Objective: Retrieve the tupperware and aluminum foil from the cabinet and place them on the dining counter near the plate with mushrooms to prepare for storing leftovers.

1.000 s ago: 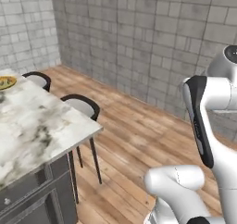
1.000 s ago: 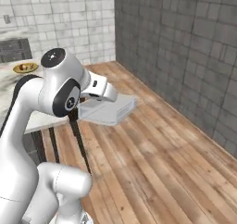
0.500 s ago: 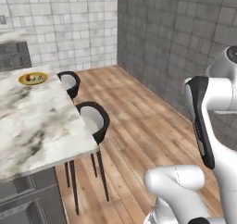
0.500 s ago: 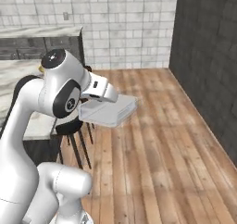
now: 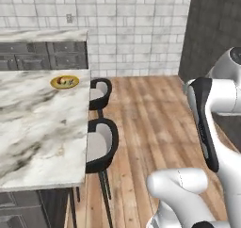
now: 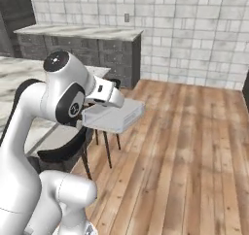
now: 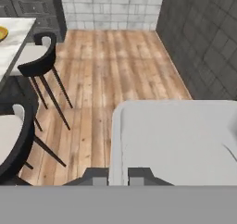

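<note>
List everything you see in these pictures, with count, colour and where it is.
plate with mushrooms: one, yellow, brown mushroom in the middle, on the dining counter near its far edge.
dining counter: one, white grey-veined marble top, left of the arm.
stools: two, black with pale seats, along the dining counter's edge.
back counter: one, marble top over dark panelled cabinets, against the tiled wall.
wall outlet: one, pale, on the white tiled wall.
floor: wooden planks.
tupperware: one, pale grey-white, held above the floor.
tool: one, dark tips, shut on the tupperware's edge.

The flat, pale grey translucent lidded tupperware (image 6: 113,116) hangs level above the wooden floor; the small yellow mushroom plate (image 5: 64,82) rests on the white grey-veined marble dining counter (image 5: 33,128).
</note>
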### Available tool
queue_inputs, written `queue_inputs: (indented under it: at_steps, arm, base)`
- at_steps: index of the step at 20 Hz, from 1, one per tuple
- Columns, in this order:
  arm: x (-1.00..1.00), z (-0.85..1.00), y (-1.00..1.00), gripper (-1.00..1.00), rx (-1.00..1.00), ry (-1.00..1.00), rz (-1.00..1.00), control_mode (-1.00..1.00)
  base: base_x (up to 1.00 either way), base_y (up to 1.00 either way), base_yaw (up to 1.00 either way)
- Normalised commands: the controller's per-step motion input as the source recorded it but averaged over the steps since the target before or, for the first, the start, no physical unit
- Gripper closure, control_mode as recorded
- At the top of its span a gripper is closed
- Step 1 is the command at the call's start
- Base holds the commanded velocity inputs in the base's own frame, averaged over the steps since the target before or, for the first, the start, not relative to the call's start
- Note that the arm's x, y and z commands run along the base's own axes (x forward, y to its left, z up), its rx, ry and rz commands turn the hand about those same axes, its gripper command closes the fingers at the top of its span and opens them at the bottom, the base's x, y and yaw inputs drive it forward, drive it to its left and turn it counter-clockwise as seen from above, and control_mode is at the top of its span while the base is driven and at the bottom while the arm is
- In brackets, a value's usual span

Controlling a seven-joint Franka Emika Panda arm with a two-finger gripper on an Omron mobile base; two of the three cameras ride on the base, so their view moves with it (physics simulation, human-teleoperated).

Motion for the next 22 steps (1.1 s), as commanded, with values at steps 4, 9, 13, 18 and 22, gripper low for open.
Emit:
queue_inputs:
  at_steps: [4, 9, 13, 18, 22]
  arm:
    - [0.0, 0.0, 0.0, 1.0, 0.0, 0.0, 0.0, 1.0]
    - [0.0, 0.0, 0.0, 1.0, 0.0, 0.0, 0.0, 1.0]
    - [0.0, 0.0, 0.0, 1.0, 0.0, 0.0, 0.0, 1.0]
    - [0.0, 0.0, 0.0, 1.0, 0.0, 0.0, 0.0, 1.0]
    - [0.0, 0.0, 0.0, 1.0, 0.0, 0.0, 0.0, 1.0]
  base:
    - [0.88, -0.79, 0.59]
    - [0.88, -0.72, 0.62]
    - [0.87, -0.71, 0.63]
    - [0.78, -0.8, 0.61]
    - [0.52, -0.98, 0.57]
